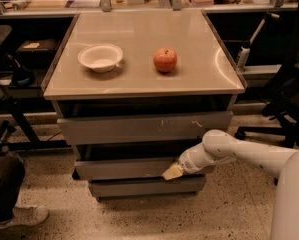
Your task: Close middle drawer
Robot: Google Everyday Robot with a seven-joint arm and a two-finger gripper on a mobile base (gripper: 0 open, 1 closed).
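Note:
The middle drawer (124,168) is a wide, plain grey front, sticking out only a little beyond the fronts above and below it. My gripper (172,172) rests against the right part of that front, its yellowish tip touching the panel, at the end of the white arm (239,154) that reaches in from the lower right. The taller top drawer front (139,128) with small white scratches sits above. The narrower lowest front (146,187) sits below.
A white bowl (100,57) and a red apple (165,59) stand on the beige cabinet top (199,79). A person's shoe (19,218) is at the lower left. Black chair bases (276,119) stand to the right. Dark shelving runs behind.

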